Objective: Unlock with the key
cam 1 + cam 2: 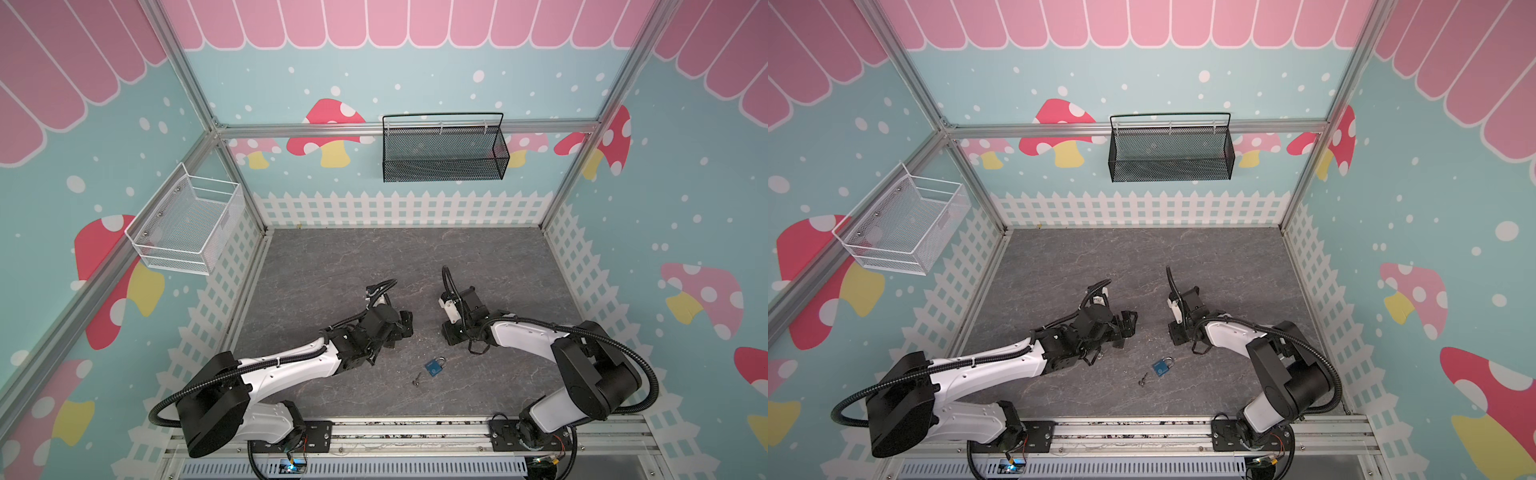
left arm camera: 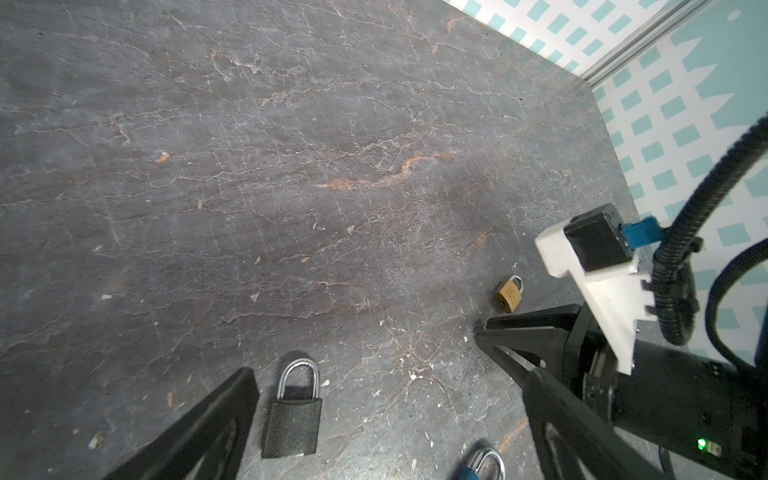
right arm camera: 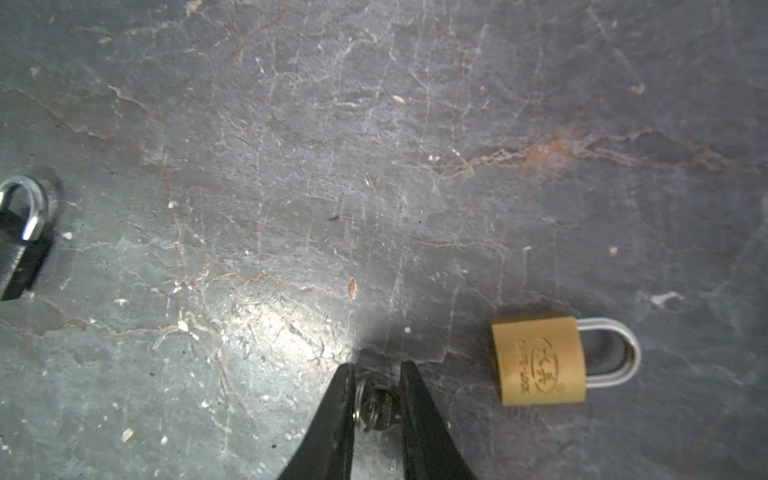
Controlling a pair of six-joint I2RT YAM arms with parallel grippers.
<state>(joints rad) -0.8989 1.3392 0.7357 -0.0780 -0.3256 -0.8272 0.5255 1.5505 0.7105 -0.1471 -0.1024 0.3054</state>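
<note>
In the right wrist view my right gripper (image 3: 376, 368) is closing on a small ringed key (image 3: 374, 409) down at the floor. Both fingers are at the key's sides. A brass padlock (image 3: 540, 359) lies flat close beside it. My left gripper (image 2: 386, 395) stands open well above the floor. A black padlock (image 2: 293, 419) lies on the floor below its fingers, untouched. A blue padlock (image 1: 434, 367) lies nearer the front between the arms, with a second key (image 1: 416, 379) beside it. In both top views the arms hide the brass and black padlocks.
The dark stone-patterned floor (image 1: 374, 266) is walled on three sides. A white wire basket (image 1: 187, 226) hangs on the left wall and a black mesh basket (image 1: 444, 149) on the back wall. The two grippers' heads are close together mid-floor.
</note>
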